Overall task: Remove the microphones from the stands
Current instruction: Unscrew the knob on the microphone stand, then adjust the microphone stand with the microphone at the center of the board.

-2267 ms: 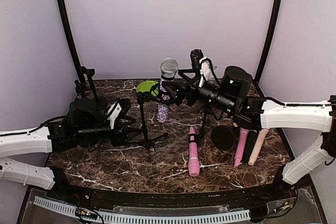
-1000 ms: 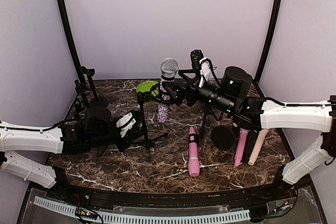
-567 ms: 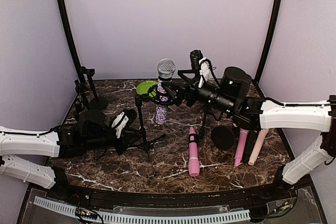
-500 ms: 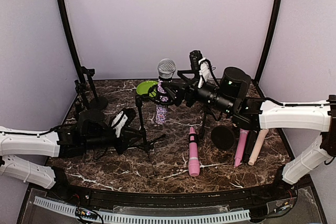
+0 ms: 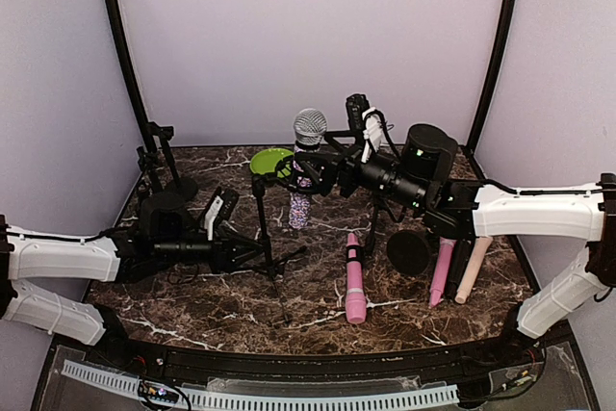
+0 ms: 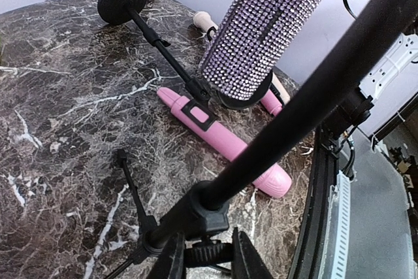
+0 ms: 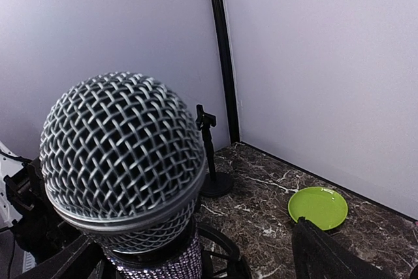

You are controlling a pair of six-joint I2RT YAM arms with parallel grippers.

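Enclosure: plain lilac walls around a dark marble worktop. The microphone has a silver mesh head and a lilac rhinestone body. It sits upright in the clip of the stand, a black tripod stand at centre-left.

The left end effector lies low over the worktop, its fingers clamped on the stand's pole just above the tripod hub. The right end effector reaches in from the right with its jaws apart, straddling the microphone body below the head. On one side a gap shows between finger and body.

A pink microphone lies flat right of the stand, and a green plate sits behind it. No lettering is legible on any item.
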